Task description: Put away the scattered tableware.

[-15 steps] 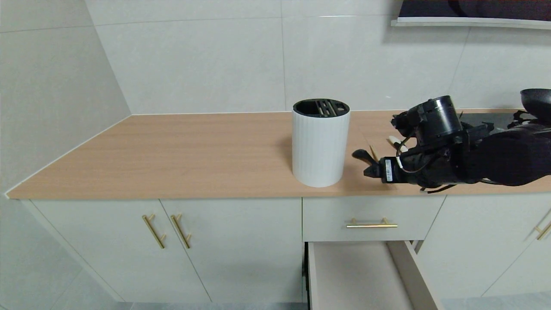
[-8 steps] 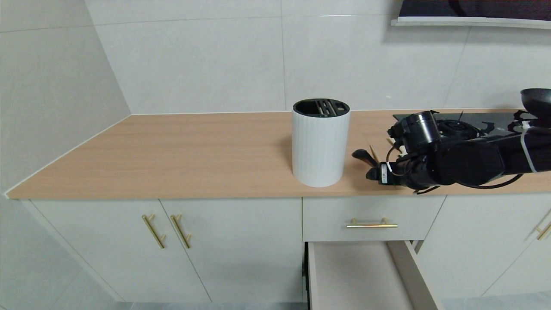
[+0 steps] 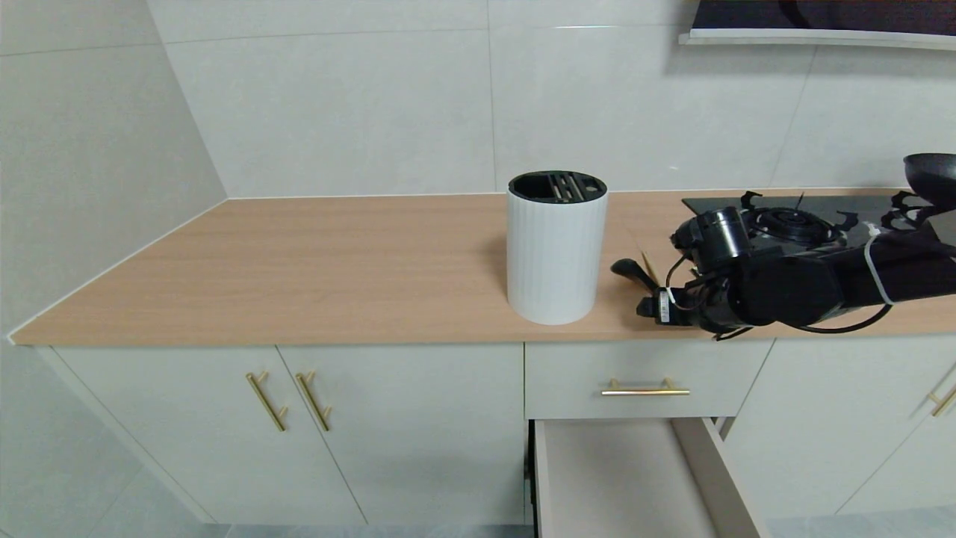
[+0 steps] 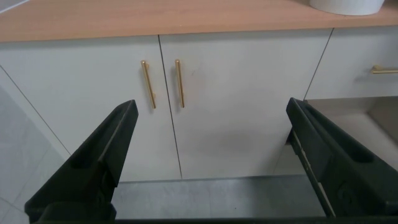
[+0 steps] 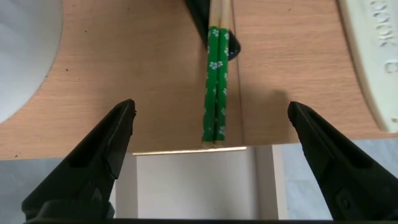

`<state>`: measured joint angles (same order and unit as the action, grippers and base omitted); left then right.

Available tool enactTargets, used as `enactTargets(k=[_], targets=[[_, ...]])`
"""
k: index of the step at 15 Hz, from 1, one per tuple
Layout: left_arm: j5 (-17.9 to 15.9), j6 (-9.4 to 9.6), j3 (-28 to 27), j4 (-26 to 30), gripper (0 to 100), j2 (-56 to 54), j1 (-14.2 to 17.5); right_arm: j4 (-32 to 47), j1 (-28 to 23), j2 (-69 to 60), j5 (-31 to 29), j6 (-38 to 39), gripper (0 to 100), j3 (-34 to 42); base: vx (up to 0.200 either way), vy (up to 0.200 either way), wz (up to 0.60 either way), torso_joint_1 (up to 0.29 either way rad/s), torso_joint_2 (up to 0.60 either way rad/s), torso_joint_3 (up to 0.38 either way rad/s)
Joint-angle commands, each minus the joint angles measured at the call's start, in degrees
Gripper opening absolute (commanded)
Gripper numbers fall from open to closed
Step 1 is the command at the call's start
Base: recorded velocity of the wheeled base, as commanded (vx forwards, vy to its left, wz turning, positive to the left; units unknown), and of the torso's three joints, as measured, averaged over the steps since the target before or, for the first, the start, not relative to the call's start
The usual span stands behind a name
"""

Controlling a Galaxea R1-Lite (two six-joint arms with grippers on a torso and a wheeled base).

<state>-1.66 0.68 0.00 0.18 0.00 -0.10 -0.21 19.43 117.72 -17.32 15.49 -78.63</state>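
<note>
Right of the holder [image 3: 556, 258], the right fingers [image 5: 99, 162] straddle the chopsticks [image 5: 216, 87], apart. The left fingers [image 4: 93, 162], also apart, face doors [image 4: 165, 87] below it.

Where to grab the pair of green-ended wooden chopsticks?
The pair of green-ended wooden chopsticks lies flat, side by side, green ends at the wooden counter front edge. Grip the green section from above, jaws straddling both; their bare ends lie over a black utensil.

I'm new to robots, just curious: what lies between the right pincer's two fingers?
A pair of green-ended chopsticks, lying on the wooden counter, inside the open right pincer; the right wrist view shows it.
</note>
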Motion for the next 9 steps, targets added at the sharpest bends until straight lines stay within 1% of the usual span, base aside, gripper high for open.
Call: enactTargets(k=[1, 2, 3, 9], targets=[[0.0, 0.02, 0.0, 0.0, 100, 0.0, 0.0, -0.2, 0.0, 0.3, 0.0, 0.0, 100, 0.1, 0.000, 0.000, 0.00, 0.000, 0.00, 0.000], [0.0, 0.02, 0.0, 0.0, 100, 0.0, 0.0, -0.2, 0.0, 0.3, 0.0, 0.0, 100, 0.1, 0.000, 0.000, 0.00, 0.000, 0.00, 0.000], [0.0, 0.02, 0.0, 0.0, 100, 0.0, 0.0, -0.2, 0.0, 0.3, 0.0, -0.1, 0, 0.1, 0.000, 0.000, 0.00, 0.000, 0.00, 0.000], [0.0, 0.02, 0.0, 0.0, 100, 0.1, 0.0, -0.2, 0.0, 1.0, 0.0, 0.0, 0, 0.0, 0.000, 0.000, 0.00, 0.000, 0.00, 0.000]])
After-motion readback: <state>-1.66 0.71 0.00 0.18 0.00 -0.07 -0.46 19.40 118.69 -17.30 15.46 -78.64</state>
